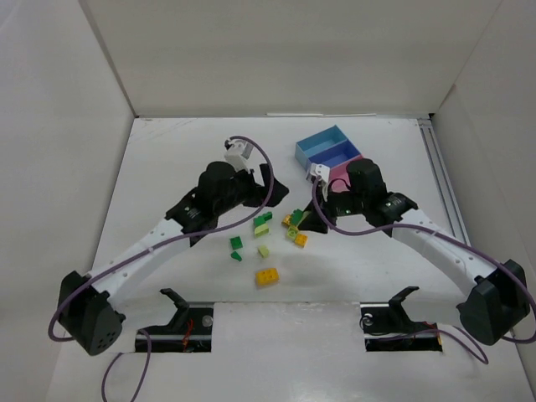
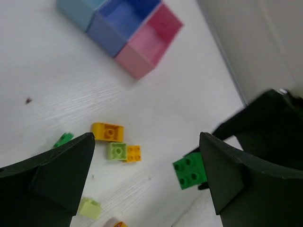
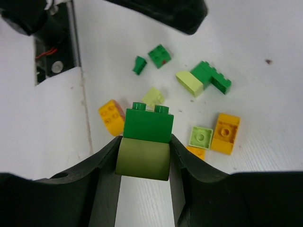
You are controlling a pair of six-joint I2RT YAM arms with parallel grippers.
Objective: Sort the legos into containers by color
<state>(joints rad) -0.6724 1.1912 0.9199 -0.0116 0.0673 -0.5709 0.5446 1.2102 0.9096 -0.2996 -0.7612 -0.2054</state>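
Smooth plastic legos, matt table (faint woodgrain)

The right gripper has its two dark fingers pressed against the sides of an olive block. A dark green brick sits on the block's far end, two studs showing. Loose pieces lie on the white table beyond. An orange brick lies just left of the held pair. Farther off are a pale lime brick, two small green bits and a lime-and-green joined pair. A lime tile lies just beside a second orange brick.
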